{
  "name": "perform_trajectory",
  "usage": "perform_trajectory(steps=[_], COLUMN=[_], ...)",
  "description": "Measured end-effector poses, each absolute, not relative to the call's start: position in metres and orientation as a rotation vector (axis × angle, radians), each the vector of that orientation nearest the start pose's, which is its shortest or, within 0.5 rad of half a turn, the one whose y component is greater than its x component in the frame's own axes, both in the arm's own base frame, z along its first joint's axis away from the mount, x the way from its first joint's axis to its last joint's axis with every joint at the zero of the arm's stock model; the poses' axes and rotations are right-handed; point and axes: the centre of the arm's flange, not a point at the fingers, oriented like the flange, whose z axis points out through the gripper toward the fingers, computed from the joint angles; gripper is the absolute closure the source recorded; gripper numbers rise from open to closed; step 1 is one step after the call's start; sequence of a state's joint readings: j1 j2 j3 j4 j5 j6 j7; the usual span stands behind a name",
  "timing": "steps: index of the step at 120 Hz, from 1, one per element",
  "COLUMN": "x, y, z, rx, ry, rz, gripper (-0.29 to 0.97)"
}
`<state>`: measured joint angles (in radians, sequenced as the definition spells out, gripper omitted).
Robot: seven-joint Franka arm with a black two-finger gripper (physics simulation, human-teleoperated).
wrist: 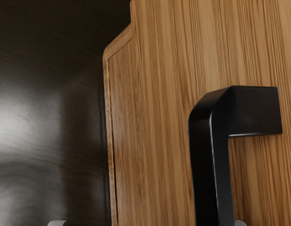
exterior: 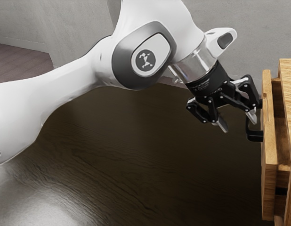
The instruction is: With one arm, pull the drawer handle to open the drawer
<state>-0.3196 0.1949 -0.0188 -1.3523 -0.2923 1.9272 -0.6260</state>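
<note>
A wooden drawer front (exterior: 269,155) stands at the exterior view's right, a little out from the cabinet body (exterior: 289,70). Its black bar handle (exterior: 254,132) sticks out toward the arm. My gripper (exterior: 238,120) is at the handle with its fingers spread wide. The finger nearer the drawer sits right at the handle's upper end, and the other hangs apart from it. In the wrist view the handle (wrist: 211,165) runs up the wood panel (wrist: 159,117) between my grey fingertips (wrist: 57,222), close to one of them and far from the other. The gripper is open.
A dark glossy wooden table (exterior: 136,165) spreads under the arm. My white arm fills the exterior view's left and upper middle. Behind is a grey wall (exterior: 268,28).
</note>
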Motion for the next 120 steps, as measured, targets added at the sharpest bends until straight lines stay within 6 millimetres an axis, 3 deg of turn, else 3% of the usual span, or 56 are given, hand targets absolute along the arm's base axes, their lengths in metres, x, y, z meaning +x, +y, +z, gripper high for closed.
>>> perform_trajectory(steps=[120], x=[0.581], y=[-0.18], z=[0.656], rx=[-3.469], ry=[-0.734], rz=[-0.415], gripper=[0.31])
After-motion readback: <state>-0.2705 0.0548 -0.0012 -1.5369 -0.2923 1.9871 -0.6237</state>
